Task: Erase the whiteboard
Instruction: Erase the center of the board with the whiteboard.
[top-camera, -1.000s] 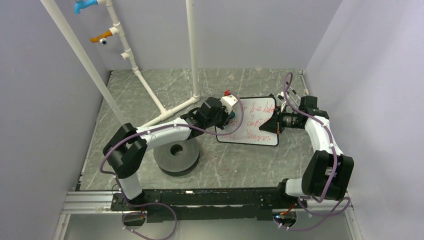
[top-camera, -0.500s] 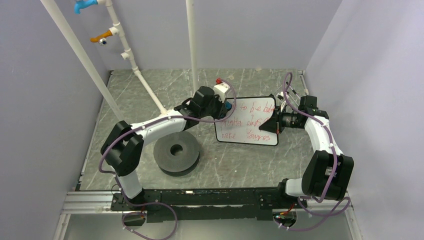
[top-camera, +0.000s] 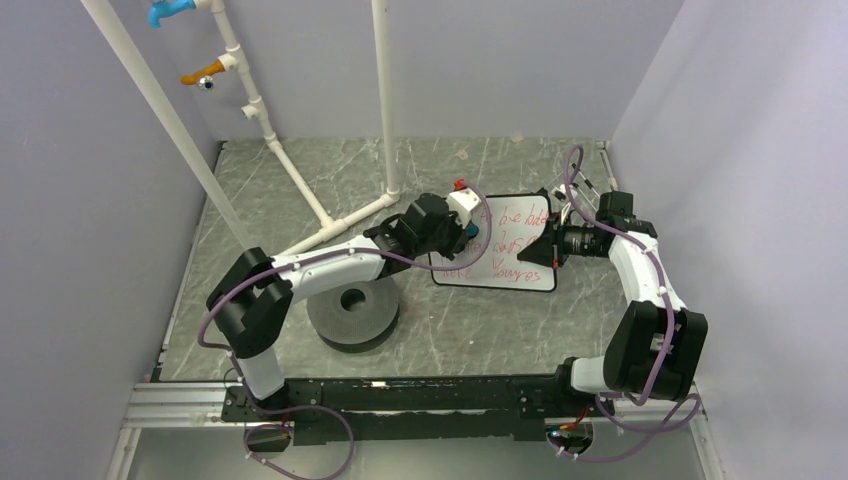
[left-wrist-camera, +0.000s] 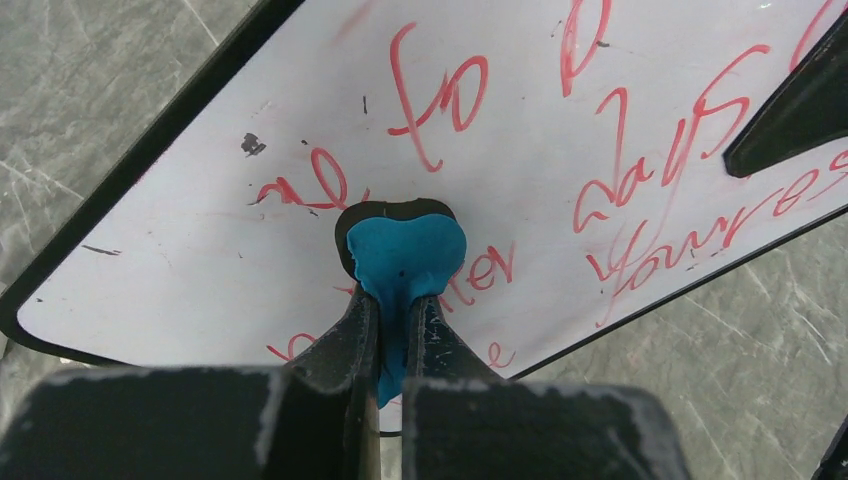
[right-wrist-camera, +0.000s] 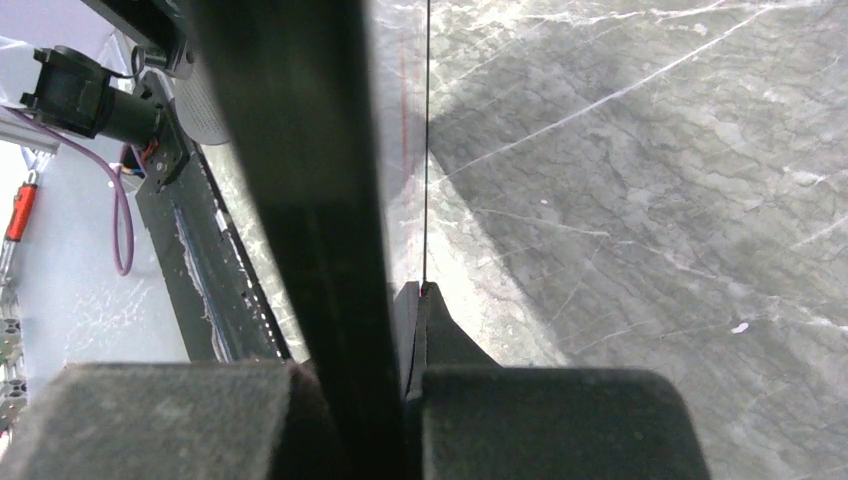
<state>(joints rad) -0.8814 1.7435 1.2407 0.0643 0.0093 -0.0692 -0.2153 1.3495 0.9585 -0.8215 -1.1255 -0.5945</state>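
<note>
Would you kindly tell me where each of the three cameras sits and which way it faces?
Top external: above and behind the arm bases, facing down and forward over the table; both arms show, meeting at the whiteboard.
Left wrist: on the left arm, looking down past the left end effector, shut on the blue eraser, onto the red writing.
Right wrist: on the right arm, sighting along the right end effector, which clamps the board nearly edge-on.
Shared: all three see the whiteboard.
</note>
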